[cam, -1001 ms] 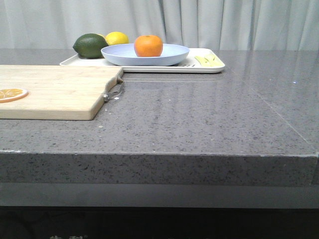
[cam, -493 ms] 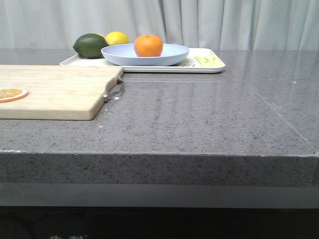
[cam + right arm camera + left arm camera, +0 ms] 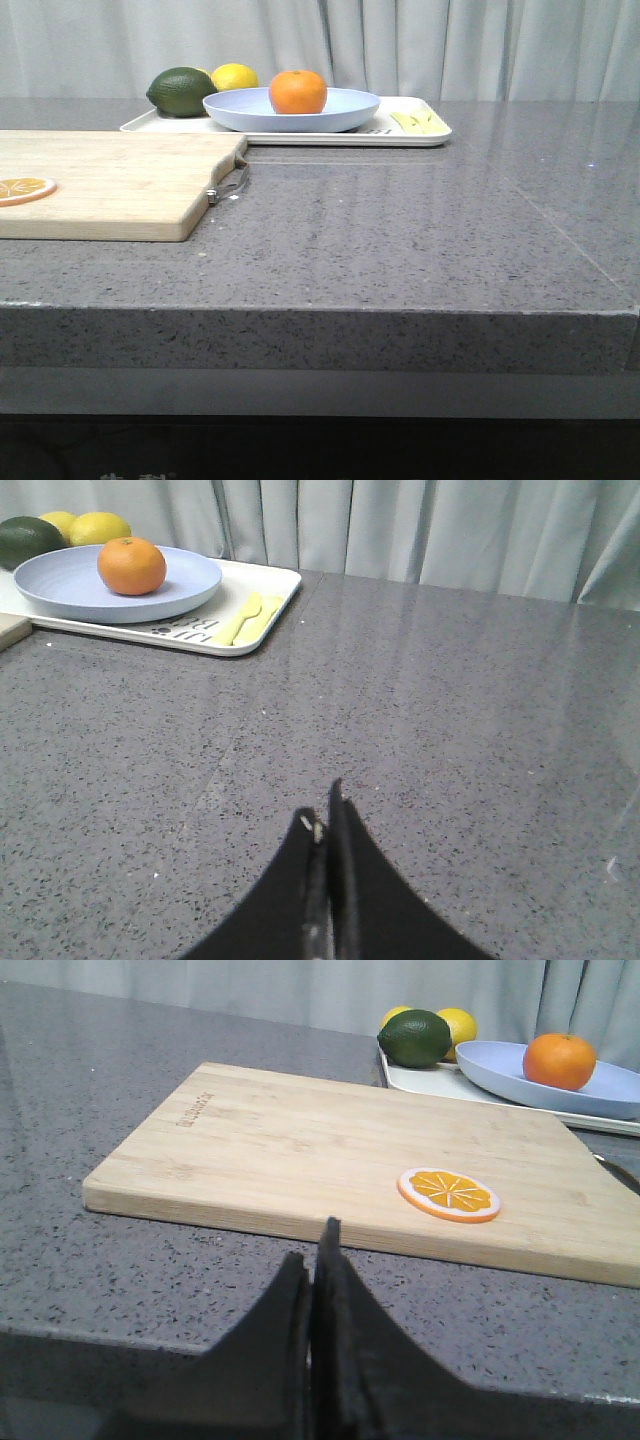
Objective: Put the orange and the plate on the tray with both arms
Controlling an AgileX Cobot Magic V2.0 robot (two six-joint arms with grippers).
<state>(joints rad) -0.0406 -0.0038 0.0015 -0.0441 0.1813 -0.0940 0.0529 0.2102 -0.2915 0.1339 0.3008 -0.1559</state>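
The orange [image 3: 297, 91] sits in the pale lavender-blue plate [image 3: 345, 112], and the plate rests on the white tray [image 3: 435, 136] at the back of the table. The same three show in the left wrist view as orange [image 3: 559, 1060], plate [image 3: 495, 1063] and tray [image 3: 430, 1082], and in the right wrist view as orange [image 3: 131, 565], plate [image 3: 60, 584] and tray [image 3: 270, 590]. My left gripper [image 3: 312, 1250] is shut and empty, near the table's front edge before the cutting board. My right gripper [image 3: 324, 815] is shut and empty over bare table, far from the tray. Neither arm shows in the front view.
A wooden cutting board [image 3: 110, 180] with a metal handle [image 3: 230, 183] lies at the left, carrying a flat orange slice [image 3: 22, 188]. A dark green avocado [image 3: 181, 91] and a yellow lemon [image 3: 235, 76] sit on the tray's left end; pale yellow cutlery [image 3: 418, 122] lies on its right end.
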